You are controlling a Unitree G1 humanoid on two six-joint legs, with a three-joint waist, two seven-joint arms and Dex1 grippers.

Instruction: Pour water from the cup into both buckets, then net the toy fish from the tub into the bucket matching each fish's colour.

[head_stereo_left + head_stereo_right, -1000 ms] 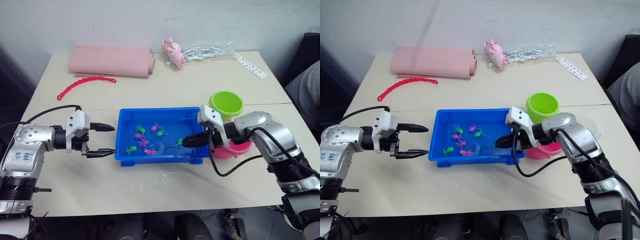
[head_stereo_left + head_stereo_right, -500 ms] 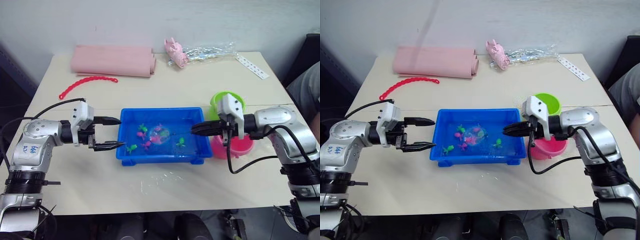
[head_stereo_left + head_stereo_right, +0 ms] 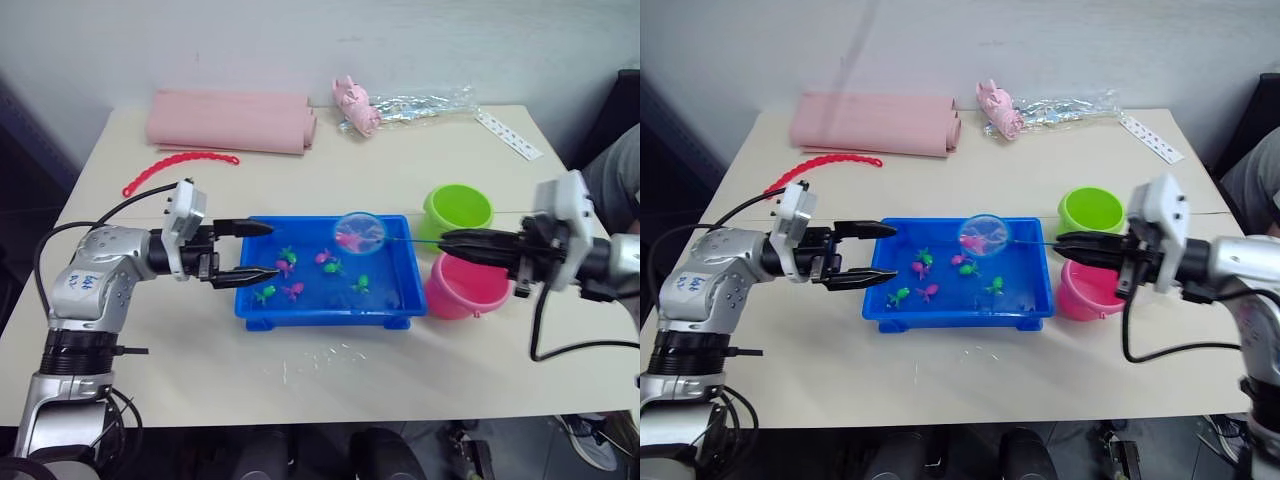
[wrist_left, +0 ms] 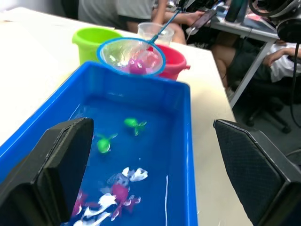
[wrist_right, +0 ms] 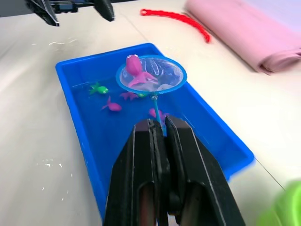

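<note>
Now that the net (image 3: 360,232) is out of the water and raised over the tub's (image 3: 258,305) far rim with one pink fish (image 5: 133,66) in the mesh, the scoop looks done; a second ago the ring was still down among the fish. Right hand (image 3: 447,240) has pulled back toward the robot's right, clamped on the net handle. Next step, I'd judge: carry it over the pink bucket (image 3: 463,286), which sits just beside the tub's right end with the green bucket (image 3: 456,209) behind it. Left hand (image 3: 264,251) has moved in, fingers spread wide over the tub's left rim, holding nothing. Several pink and green fish are left in the tub. Cup rim shows behind the buckets in the left wrist view.

Surface: pale tabletop; folded pink cloth (image 3: 229,121), red chain (image 3: 178,167), pink toy (image 3: 353,104) and clear wrapper along the far edge. People sit at desks beyond.
</note>
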